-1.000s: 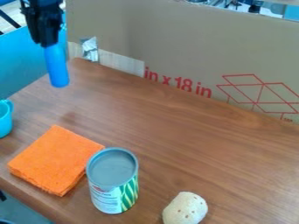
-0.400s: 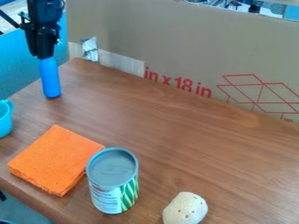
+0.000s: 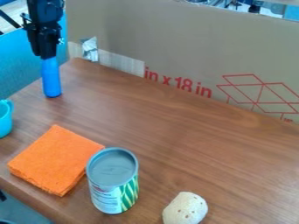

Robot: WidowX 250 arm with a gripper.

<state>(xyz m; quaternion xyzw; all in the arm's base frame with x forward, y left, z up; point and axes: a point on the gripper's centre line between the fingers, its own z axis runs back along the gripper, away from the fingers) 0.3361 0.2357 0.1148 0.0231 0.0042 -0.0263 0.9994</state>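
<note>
"Down and slightly toward the view's left went the tool (image 3: 46,56) with the blue cylinder (image 3: 50,78); after that, both barely shifted. Did anything else move?"

"No. Beside the orange cloth (image 3: 55,160), the can (image 3: 112,180) stood upright where it had been, and the pale, spotted lump (image 3: 185,209) and the turquoise cup (image 3: 5,118) stayed put."

"What was the tool's state?"

"Clamped on the cylinder's upper end, as far as I could judge, since the two had moved together. The cylinder hung nearly upright at the far left of the worktop (image 3: 175,127). I couldn't tell whether its base touched the wood."

"So which step was in hand?"

"Holding and positioning it, I'd have said. The next move called for a steady grip and a level base; letting go early could have tipped it."
</note>
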